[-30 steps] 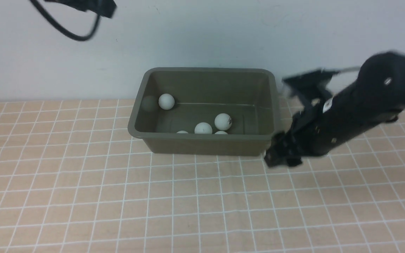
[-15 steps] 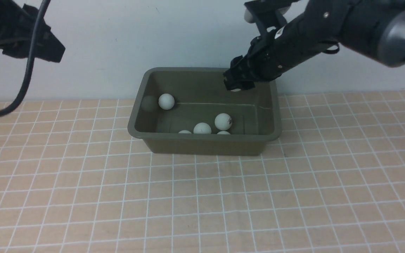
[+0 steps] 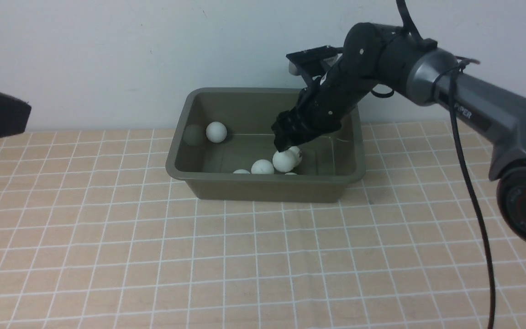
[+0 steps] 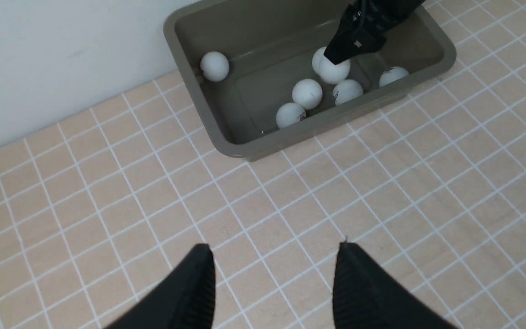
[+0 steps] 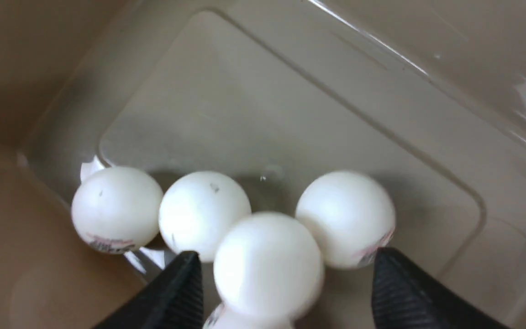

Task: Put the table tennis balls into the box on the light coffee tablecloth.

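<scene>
Where the right arm (image 3: 468,112) shows, partial lettering reads "PER".

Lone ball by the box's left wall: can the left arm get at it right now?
Probably yes. The lone ball sits apart under the box's open top; the right gripper hangs over the cluster further right. The left gripper, jaws open, is over bare tablecloth, facing the box.
</scene>
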